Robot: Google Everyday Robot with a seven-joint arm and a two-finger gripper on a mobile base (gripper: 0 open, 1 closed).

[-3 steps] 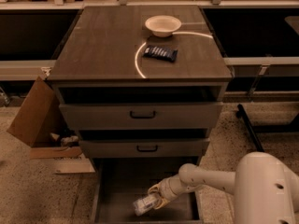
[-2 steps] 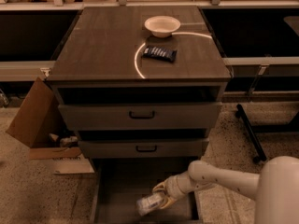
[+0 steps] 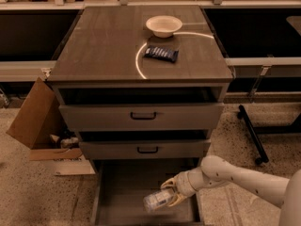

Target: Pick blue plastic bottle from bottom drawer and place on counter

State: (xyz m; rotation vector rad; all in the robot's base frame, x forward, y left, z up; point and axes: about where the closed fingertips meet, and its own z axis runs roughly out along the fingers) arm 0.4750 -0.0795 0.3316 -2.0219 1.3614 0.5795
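Camera view: the end effector (image 3: 166, 195) is low down in front of the cabinet, over the open bottom drawer (image 3: 126, 182). It pinches the blue plastic bottle (image 3: 155, 202) by 1 end. The bottle lies on its side & tips a bit, w/ the rest of it poking out to the pic's left.

What changed in the last 1 s: the bottle & the end effector went a little to the right & a little up. The arm (image 3: 235, 175) slid right too, so less of the big white robot body shows. The bottle came along w/ the fingers, so the grip looks good. Nothing else moved. The bowl (image 3: 163, 26) & the dark snack bar (image 3: 161, 53) sit in the same spots on the bench (image 3: 101, 46).

What that means, I think: the pick is about done & the lift out has just begun. The bottle is still low, inside the drawer's edges, far under the bench. Next it needs to come out past the 2 upper drawers (image 3: 141, 117), then go way up. It could bump a drawer front on the way. It is held by 1 end only, so it may slip.
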